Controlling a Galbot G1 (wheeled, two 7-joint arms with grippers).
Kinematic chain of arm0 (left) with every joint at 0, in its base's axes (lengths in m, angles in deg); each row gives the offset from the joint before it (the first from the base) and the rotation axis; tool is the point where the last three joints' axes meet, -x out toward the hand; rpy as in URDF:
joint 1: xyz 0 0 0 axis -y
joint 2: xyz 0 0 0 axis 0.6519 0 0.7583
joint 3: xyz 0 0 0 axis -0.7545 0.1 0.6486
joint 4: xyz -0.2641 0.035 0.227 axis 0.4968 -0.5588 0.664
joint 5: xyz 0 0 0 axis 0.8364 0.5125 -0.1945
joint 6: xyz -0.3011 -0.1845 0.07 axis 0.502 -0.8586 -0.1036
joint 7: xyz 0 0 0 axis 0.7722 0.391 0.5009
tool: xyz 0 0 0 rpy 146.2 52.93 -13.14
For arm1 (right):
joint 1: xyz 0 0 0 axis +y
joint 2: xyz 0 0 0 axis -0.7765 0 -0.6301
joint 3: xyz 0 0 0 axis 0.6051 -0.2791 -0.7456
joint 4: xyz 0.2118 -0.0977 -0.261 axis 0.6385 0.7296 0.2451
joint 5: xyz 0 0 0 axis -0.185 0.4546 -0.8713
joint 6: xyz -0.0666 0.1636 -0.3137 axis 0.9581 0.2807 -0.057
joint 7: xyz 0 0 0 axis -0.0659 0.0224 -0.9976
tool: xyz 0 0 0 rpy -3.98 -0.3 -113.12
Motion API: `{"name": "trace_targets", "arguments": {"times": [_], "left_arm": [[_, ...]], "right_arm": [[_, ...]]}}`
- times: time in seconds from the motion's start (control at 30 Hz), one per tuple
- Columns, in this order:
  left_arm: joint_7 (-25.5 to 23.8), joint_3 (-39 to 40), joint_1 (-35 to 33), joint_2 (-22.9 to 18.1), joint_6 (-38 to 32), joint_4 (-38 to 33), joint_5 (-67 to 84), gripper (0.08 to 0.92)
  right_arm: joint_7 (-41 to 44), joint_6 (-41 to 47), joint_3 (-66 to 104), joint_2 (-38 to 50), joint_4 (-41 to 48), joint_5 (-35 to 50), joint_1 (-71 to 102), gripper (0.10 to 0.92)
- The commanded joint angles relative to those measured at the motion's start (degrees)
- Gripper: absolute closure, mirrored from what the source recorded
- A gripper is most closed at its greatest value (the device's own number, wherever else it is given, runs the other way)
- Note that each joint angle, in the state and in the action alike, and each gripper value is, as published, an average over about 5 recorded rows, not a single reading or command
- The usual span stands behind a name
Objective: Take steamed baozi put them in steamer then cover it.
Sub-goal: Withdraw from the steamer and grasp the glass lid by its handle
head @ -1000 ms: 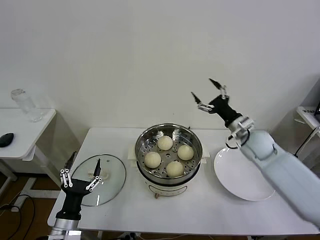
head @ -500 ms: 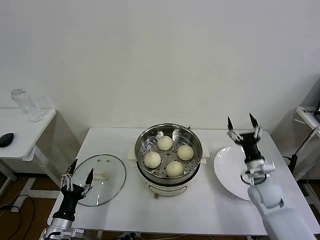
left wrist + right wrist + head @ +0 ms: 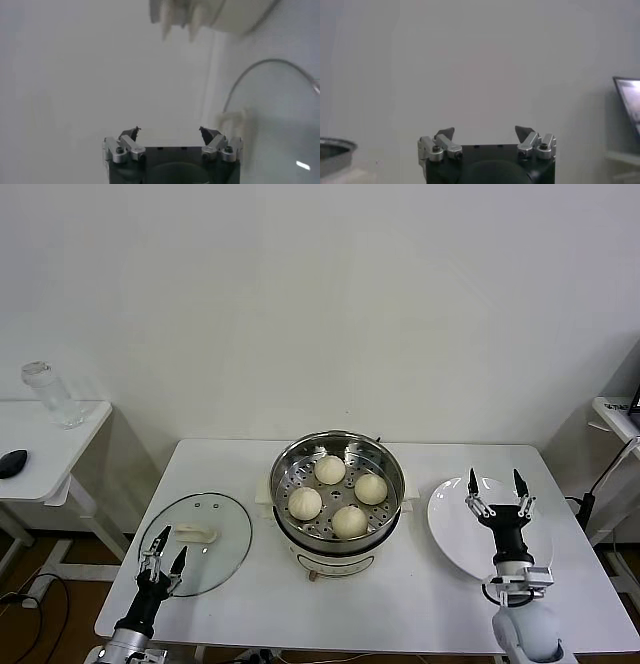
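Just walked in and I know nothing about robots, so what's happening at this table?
All four buns sit inside the steel steamer in the middle of the table. Its glass lid lies flat beside it, so the pot is not yet covered. The white plate on the other side is bare. Neither arm holds anything: the left gripper hangs open near the lid, the right gripper open over the plate.

Head camera: high, looking forward and down over the whole tabletop (image 3: 400,604) toward the back wall. Left wrist camera: low, close behind its tool (image 3: 170,132), facing the glass lid (image 3: 280,120), which the head view shares. Right wrist camera: behind its tool (image 3: 485,132), facing the wall.
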Motion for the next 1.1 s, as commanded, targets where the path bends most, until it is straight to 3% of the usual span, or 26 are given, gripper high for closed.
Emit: {"name": "trace_targets", "arguments": {"times": [0.03,1.1], "left_arm": [[1.9,0.9,3.6,0.1,0.6,6.7,-6.0,0.177],[2.1,5.2,11.7,-0.5,4.3,10.3,-7.5,0.177]], "right_arm": [[-0.5,-0.5,1.3,-3.0,-0.2,-2.0,3.6,0.203],[0.7,-0.9,1.9,-4.9,0.2,-4.6,4.1,0.203]]}}
